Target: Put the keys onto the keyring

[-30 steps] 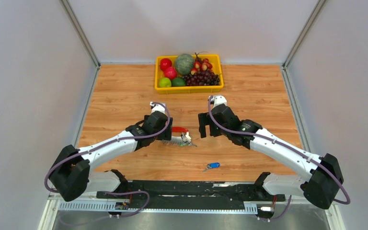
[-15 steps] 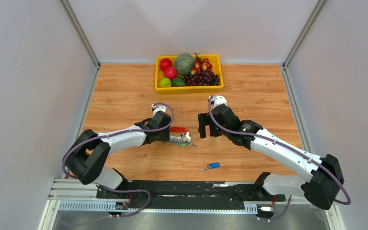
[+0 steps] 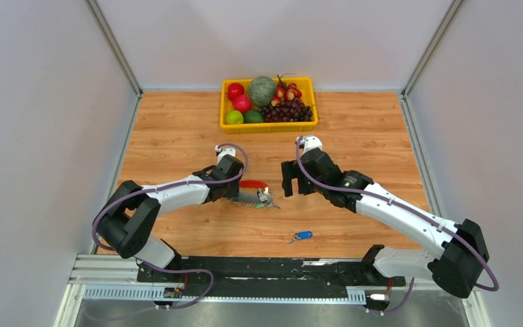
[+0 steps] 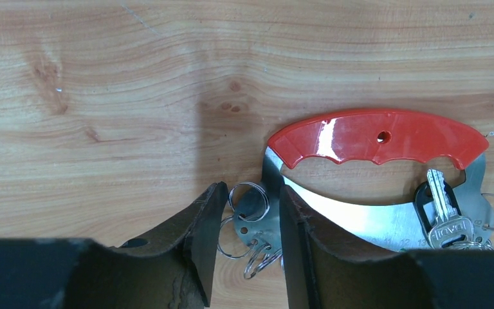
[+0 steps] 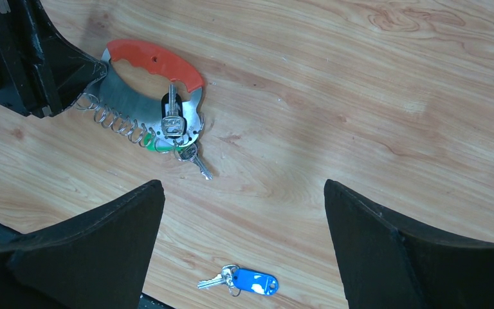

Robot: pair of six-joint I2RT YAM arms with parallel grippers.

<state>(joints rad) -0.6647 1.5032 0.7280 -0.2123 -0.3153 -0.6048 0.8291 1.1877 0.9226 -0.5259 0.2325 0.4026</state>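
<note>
Straddling the ring-lined tip of the red-handled keyring (image 4: 373,138), the left end effector (image 4: 252,190) has its jaws apart, one finger on each side of the split rings (image 4: 249,201). The right end effector (image 5: 243,183) gapes wide above the desk (image 5: 392,96). The blue-tagged key (image 5: 251,281) lies below it, well apart from the keyring.

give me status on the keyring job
Left tool straddling keyring end, jaws apart. Right tool wide open, empty. Blue key loose on table, apart from keyring. Nothing in the way.
</note>
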